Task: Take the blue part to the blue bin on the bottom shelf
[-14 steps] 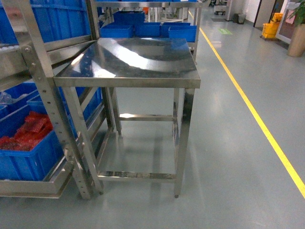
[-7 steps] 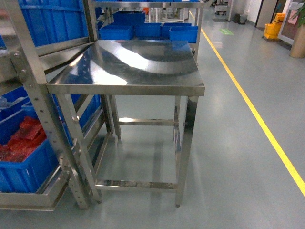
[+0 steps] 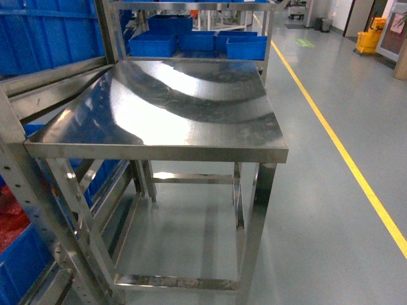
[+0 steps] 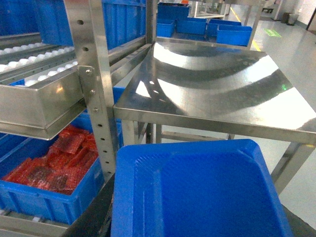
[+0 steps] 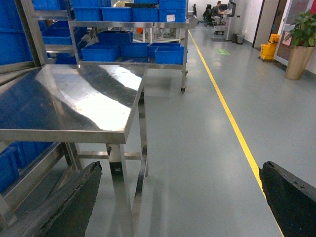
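Note:
The blue part [image 4: 197,187], dark blue with a finely textured surface, fills the bottom of the left wrist view. My left gripper [image 4: 197,222] is shut on it, and one black finger [image 4: 96,215] shows along its left side. The part hangs in front of the steel rack, right of a blue crate of red bubble-wrap packets [image 4: 49,197] that rests on the bottom shelf [image 4: 17,224]. The blue bin is in view. My right gripper [image 5: 182,197] is open over bare floor, its black fingers [image 5: 74,202] far apart. Neither gripper appears in the head view.
A shiny steel table [image 3: 191,101] stands straight ahead, touching the rack's upright post [image 4: 94,84]. A roller track with white rollers [image 4: 34,74] slopes above the red-packet crate. More blue crates [image 3: 197,41] sit on a far shelf. A yellow floor line [image 3: 343,159] runs on the right.
The head view has moved closer to the steel table, which now looks larger and lower. The rack and the red-packet crate have slid off towards the left edge.

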